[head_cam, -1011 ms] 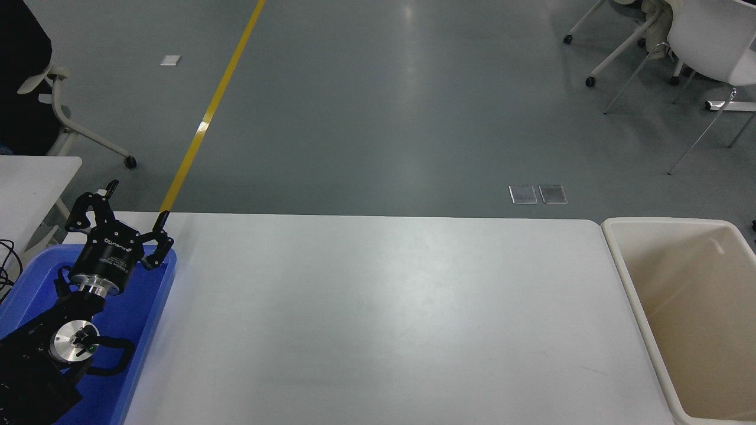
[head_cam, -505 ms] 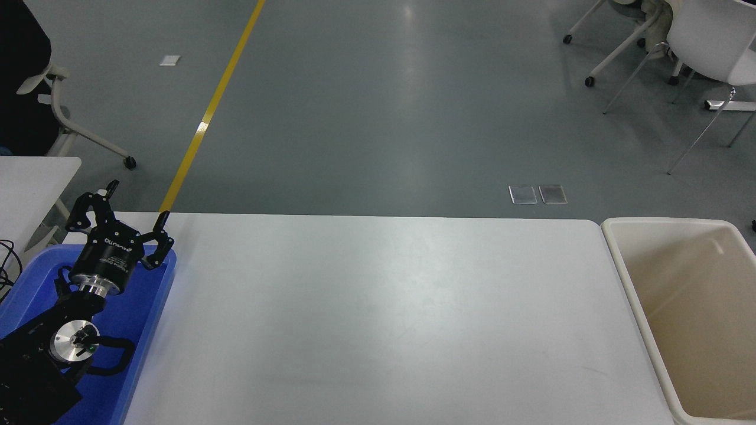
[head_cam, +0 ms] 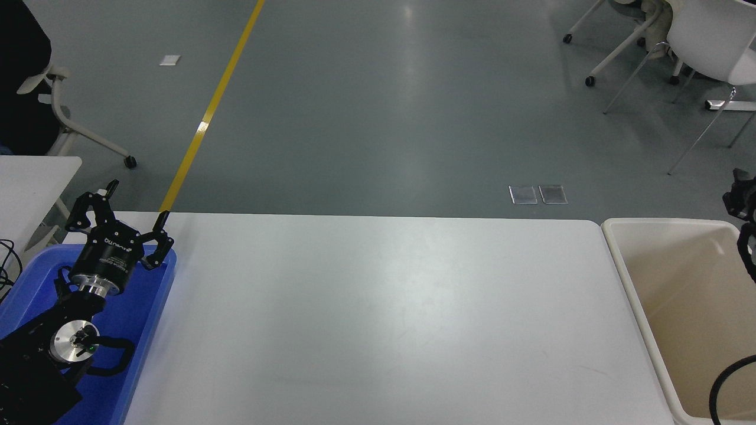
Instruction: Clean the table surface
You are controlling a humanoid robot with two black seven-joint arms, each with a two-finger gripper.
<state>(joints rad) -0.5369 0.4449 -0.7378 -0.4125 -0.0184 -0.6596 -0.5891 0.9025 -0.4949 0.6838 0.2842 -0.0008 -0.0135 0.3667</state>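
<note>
The wide, matte white rectangular desk surface with rounded corners fills the middle. A smooth beige plastic tub stands beside its right end, a glossy blue plastic tray at its left. Above the tray, the left black tool spreads wide, holding nothing. The right tool barely shows at the right edge; its opening cannot be told.

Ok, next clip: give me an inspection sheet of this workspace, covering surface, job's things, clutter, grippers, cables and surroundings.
Surface: the table surface is plain white; no objects lie on it, only faint marks.
Job's things: no cloth or wiping tool seen.
Clutter: nothing seen on the tabletop; blue tray at its left end, beige tub at its right end, nothing seen inside the tub.
Grippers: left gripper parked over the blue tray, fingers spread. Right gripper only partly in frame at the right edge, above the tub; state unclear.
Cables: a black cable loops at the lower right; thin black wires at the left edge.
Surroundings: grey floor, yellow floor line, white chairs, smaller white table.
</note>
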